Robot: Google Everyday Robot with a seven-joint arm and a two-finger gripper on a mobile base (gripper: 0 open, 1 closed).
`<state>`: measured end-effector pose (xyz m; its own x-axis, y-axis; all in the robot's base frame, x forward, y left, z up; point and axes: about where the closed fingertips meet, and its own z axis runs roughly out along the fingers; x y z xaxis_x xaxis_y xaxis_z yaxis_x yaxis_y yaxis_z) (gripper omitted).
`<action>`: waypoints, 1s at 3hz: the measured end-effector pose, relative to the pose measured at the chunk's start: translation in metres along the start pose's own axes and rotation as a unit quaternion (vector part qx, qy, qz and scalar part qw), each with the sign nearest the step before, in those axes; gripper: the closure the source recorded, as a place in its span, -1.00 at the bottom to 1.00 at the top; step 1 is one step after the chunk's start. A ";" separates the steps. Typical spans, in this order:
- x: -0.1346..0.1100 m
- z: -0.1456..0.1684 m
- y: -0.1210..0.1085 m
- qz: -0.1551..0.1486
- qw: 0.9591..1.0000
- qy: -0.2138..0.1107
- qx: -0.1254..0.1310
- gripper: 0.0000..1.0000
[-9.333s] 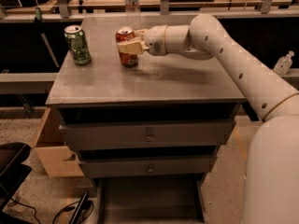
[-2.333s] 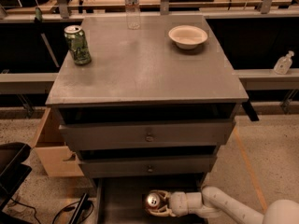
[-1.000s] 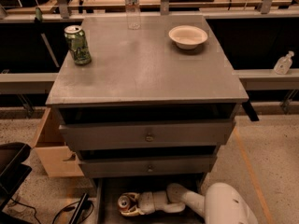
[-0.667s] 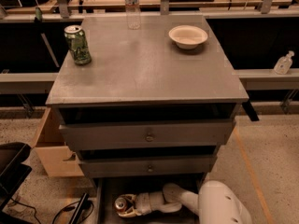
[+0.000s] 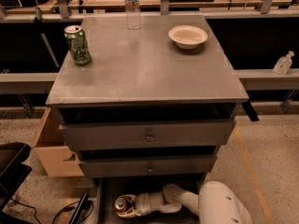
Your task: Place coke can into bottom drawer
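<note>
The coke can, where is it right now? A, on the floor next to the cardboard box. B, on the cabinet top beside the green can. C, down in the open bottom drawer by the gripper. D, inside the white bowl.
C: the coke can shows inside the bottom drawer, right at the gripper, below the two upper drawers.

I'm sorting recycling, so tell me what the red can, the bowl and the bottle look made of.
Red can, between the hand's open fingers low in the bottom drawer: metal, likely aluminium, given its shiny silver top. Bowl: matte off-white, perhaps paper or ceramic; unclear. Bottle: clear, probably plastic, since the background shows through.
</note>
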<state>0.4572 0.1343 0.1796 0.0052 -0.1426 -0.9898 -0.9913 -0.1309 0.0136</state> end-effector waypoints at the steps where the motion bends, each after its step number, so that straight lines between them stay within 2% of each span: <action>1: 0.000 0.002 0.001 0.001 1.000 -0.001 -0.001 -0.28; 2: 0.000 0.004 0.002 0.001 1.000 -0.002 -0.003 -0.77; 3: -0.001 0.006 0.004 0.002 1.000 -0.003 -0.004 -1.00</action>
<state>0.4529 0.1398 0.1794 0.0004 -0.1370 -0.9906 -0.9901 -0.1391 0.0188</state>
